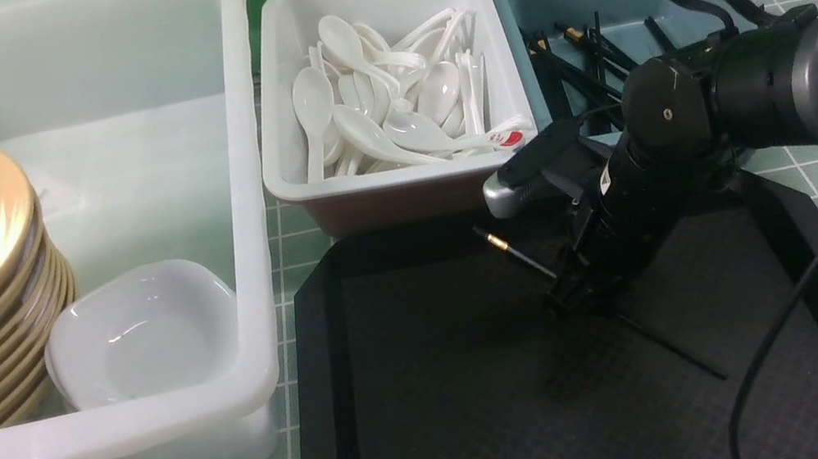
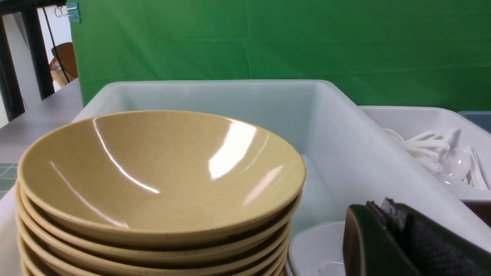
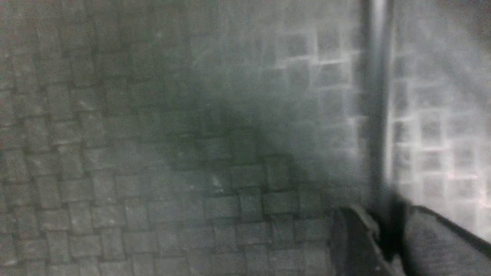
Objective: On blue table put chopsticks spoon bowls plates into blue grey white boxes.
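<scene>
While the right gripper (image 1: 581, 292) is down on the black tray (image 1: 436, 391) astride a chopstick (image 1: 497, 242) lying there, its bulk hides the stick's middle, and the blurred wrist view does not show whether the fingers (image 3: 356, 237) pinch or merely flank it. The left gripper (image 2: 378, 209), fingers together and empty, sits near stacked bowls (image 2: 153, 172) and a plate (image 1: 144, 332) in the big tub (image 1: 245, 165), unseen from the front.

Front cam: between the arms, faces forward and down over black tray (image 1: 450, 422), mid range.
Left wrist cam: low behind left gripper (image 2: 378, 205), level view; bowls (image 2: 161, 172) close ahead of the jaws. Shares bowls, large box (image 2: 337, 126) and spoon box (image 2: 414, 115) with front.
Right wrist cam: very near tray floor ahead of its jaws, blurred.
</scene>
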Controlling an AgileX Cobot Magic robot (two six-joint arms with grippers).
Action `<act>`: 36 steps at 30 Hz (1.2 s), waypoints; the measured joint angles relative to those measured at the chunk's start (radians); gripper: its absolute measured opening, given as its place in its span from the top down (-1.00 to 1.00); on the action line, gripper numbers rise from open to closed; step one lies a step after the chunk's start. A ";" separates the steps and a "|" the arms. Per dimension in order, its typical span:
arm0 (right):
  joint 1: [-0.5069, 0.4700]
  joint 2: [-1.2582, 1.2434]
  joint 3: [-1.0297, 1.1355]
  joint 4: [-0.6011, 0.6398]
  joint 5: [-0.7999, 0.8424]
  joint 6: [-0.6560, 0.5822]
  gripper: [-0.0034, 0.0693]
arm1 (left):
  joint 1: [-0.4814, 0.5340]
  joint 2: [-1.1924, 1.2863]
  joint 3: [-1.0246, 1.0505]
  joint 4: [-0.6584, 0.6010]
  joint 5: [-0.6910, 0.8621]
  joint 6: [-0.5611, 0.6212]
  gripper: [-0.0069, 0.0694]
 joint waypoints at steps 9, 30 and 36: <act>0.096 -0.226 0.015 0.006 0.077 -0.091 0.73 | 0.000 0.000 0.000 0.005 0.000 0.000 0.81; -0.141 -0.089 0.002 -0.031 -0.990 0.049 0.35 | 0.000 0.000 0.000 0.020 0.002 0.000 0.81; -0.142 -0.169 0.000 -0.031 -0.756 0.049 0.03 | 0.000 0.000 0.000 0.020 0.005 0.000 0.81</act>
